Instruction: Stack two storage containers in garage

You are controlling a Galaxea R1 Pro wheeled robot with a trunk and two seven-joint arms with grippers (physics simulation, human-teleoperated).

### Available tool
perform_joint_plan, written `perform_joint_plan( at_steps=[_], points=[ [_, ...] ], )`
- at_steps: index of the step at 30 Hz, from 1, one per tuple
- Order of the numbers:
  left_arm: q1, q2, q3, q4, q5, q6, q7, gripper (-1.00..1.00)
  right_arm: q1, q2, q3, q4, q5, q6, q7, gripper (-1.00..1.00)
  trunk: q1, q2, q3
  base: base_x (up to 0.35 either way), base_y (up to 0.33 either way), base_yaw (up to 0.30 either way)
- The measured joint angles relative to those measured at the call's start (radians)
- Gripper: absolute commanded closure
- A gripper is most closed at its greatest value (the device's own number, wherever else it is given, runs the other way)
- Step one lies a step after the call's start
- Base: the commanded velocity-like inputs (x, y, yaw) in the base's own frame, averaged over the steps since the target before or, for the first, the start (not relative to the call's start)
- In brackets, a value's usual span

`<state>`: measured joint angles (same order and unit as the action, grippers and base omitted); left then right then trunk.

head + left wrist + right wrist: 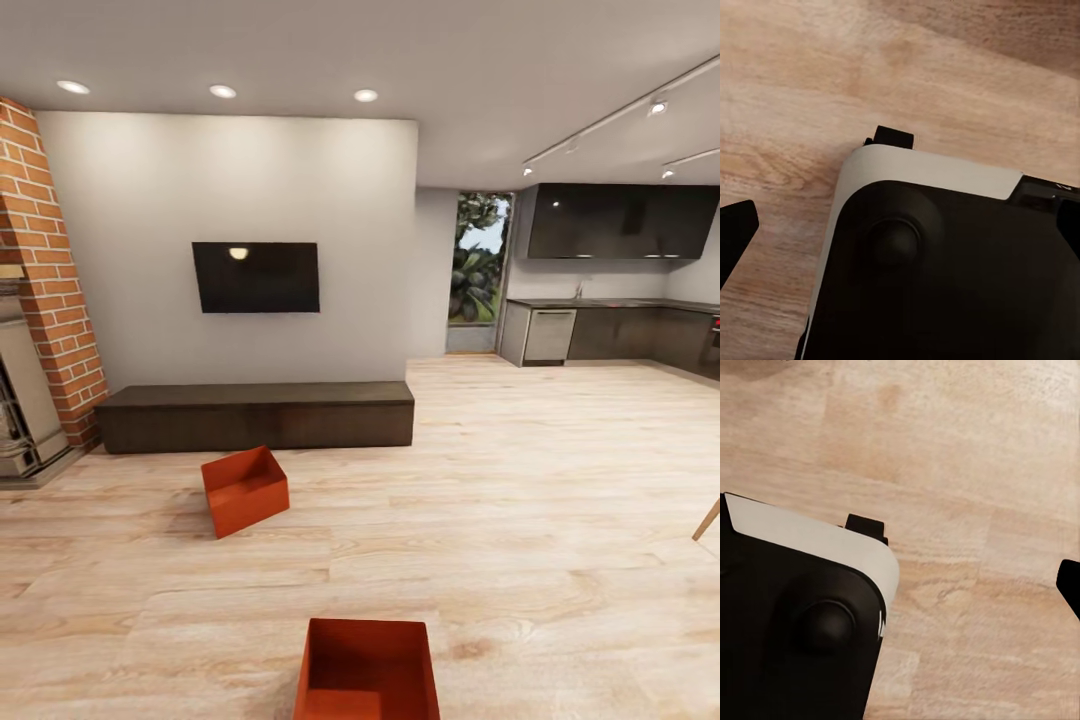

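Storage containers: one sat tilted on wood floor, left of centre frame, before TV bench; other at bottom centre, nearest robot, likely first pickup. Pincer states: open, both arms.

robot base black with white edge, over light wood plank floor

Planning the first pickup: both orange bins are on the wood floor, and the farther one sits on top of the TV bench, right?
Not quite. In the head view the farther bin sits on the wood floor in front of the TV bench, not on it. The nearer bin is on the floor too.
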<state>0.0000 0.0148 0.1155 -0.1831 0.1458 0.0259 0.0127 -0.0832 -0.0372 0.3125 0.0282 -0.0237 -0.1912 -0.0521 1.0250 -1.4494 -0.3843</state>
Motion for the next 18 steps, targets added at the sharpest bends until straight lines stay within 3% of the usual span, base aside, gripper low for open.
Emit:
perform_joint_plan(
  at_steps=[12, 18],
  points=[
    [0.0, 0.001, 0.001, 0.0, -0.001, -0.005, 0.0, -1.0, 0.0, 0.002, -0.003, 0.0, -0.003, -0.002, 0.0, -1.0, 0.0, 0.0, 0.0, 0.0, 0.009, -0.161],
    [0.0, 0.001, 0.001, 0.001, -0.001, -0.005, 0.0, -1.0, 0.0, 0.003, -0.003, 0.0, -0.005, -0.001, -0.001, -1.0, 0.0, 0.0, 0.0, 0.0, 0.0, -0.029]
  ],
)
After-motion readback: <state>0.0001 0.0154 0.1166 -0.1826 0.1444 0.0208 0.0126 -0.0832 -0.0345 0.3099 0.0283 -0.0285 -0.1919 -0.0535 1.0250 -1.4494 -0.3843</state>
